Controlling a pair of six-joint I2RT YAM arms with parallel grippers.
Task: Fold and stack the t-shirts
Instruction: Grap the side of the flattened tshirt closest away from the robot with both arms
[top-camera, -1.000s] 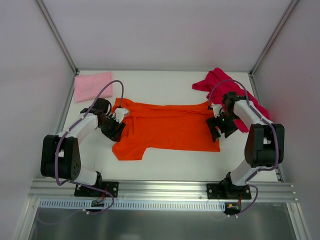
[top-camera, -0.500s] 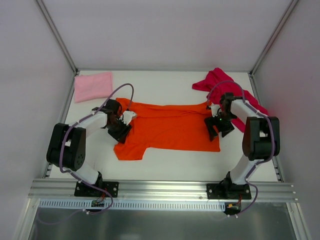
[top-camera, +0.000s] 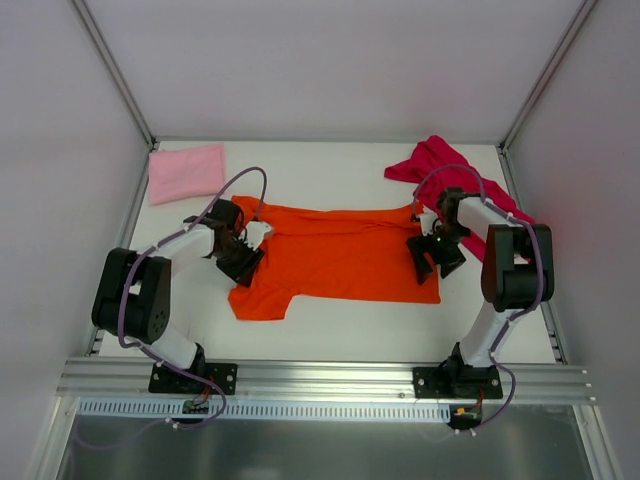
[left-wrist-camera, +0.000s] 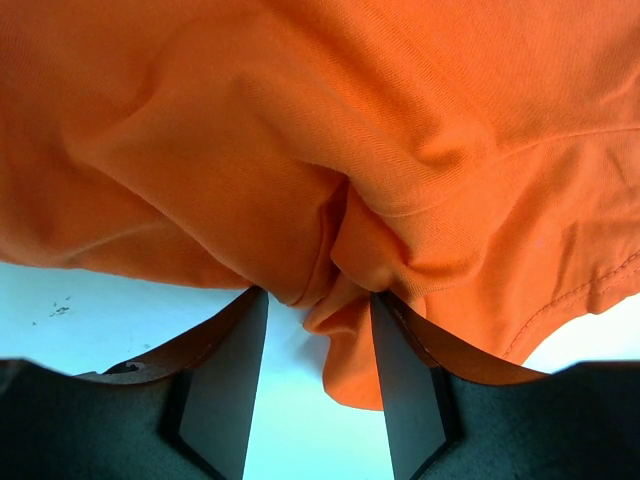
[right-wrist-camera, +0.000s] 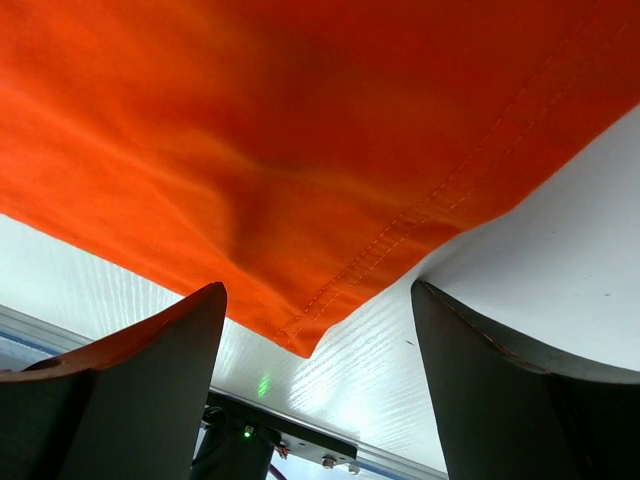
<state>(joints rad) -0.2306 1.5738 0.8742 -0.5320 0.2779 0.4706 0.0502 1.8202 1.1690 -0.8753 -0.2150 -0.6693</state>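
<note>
The orange t-shirt (top-camera: 335, 262) lies spread flat across the middle of the table. My left gripper (top-camera: 243, 250) is low at its left sleeve end. In the left wrist view a bunched fold of orange cloth (left-wrist-camera: 345, 250) sits between the tips of my left gripper (left-wrist-camera: 316, 300), whose jaws stand partly apart with bare table showing between them. My right gripper (top-camera: 432, 255) is at the shirt's right hem. In the right wrist view it (right-wrist-camera: 318, 290) is wide open around the hem corner (right-wrist-camera: 300, 335). The pink t-shirt (top-camera: 187, 172) lies folded at the back left. The magenta t-shirt (top-camera: 440, 160) is crumpled at the back right.
White walls with metal corner posts (top-camera: 118, 90) close in the table on three sides. An aluminium rail (top-camera: 320, 378) carrying both arm bases runs along the near edge. The magenta shirt lies right behind my right arm.
My left arm has shifted slightly to the right. The right gripper has shifted slightly to the left.
</note>
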